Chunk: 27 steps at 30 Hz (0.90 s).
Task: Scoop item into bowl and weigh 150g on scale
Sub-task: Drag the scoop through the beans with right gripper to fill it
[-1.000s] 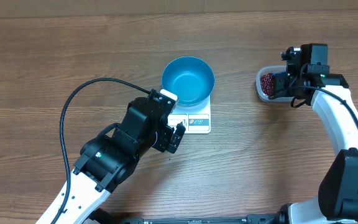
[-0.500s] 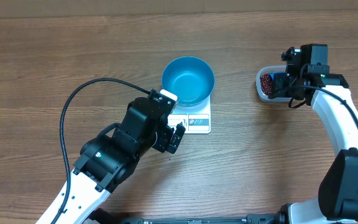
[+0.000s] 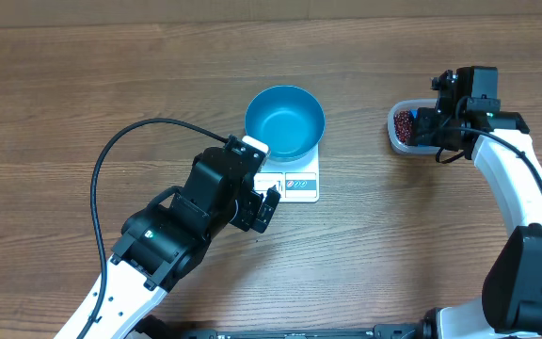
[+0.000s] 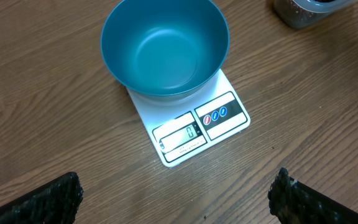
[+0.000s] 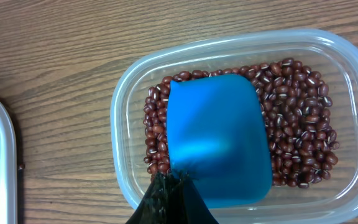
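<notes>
Right hand [image 5: 173,200] closed, gripping blue scoop [image 5: 219,143] at handle end; scoop head hung low over beans [image 5: 297,124], contact not discernible; judged poised for first load. Beans lay heaped in clear container [image 5: 126,112], well apart from bowl [image 4: 165,56]. Bowl sat empty on scale [image 4: 194,130] so added weight would register; display uncovered, read zero. Left hand [image 4: 176,204] hovered wide open, holding nothing, near scale's display edge, probably parked clear of right arm's route. All rested on wooden bench [image 3: 64,94].
</notes>
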Motion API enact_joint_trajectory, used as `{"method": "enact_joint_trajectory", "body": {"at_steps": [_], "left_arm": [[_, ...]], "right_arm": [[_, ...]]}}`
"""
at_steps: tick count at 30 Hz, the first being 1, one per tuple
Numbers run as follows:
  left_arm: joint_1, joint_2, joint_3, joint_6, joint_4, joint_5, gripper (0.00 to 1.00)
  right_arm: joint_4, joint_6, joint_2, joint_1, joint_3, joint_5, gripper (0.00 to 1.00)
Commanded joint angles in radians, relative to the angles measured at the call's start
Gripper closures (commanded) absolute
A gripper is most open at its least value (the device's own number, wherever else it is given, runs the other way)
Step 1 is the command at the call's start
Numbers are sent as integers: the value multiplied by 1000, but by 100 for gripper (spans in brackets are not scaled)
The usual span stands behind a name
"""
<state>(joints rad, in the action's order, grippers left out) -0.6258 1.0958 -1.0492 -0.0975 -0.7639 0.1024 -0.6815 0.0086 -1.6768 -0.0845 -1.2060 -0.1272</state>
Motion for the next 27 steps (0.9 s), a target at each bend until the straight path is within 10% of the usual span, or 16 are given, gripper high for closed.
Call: {"method": "enact_joint_trajectory", "body": {"at_steps": [1, 27], "left_arm": [[5, -11, 3, 15, -3, 9, 1], [5, -11, 3, 15, -2, 9, 1]], "right_arm": [[-27, 48, -18, 10, 10, -97, 96], [-50, 56, -90, -175, 10, -356, 96]]}}
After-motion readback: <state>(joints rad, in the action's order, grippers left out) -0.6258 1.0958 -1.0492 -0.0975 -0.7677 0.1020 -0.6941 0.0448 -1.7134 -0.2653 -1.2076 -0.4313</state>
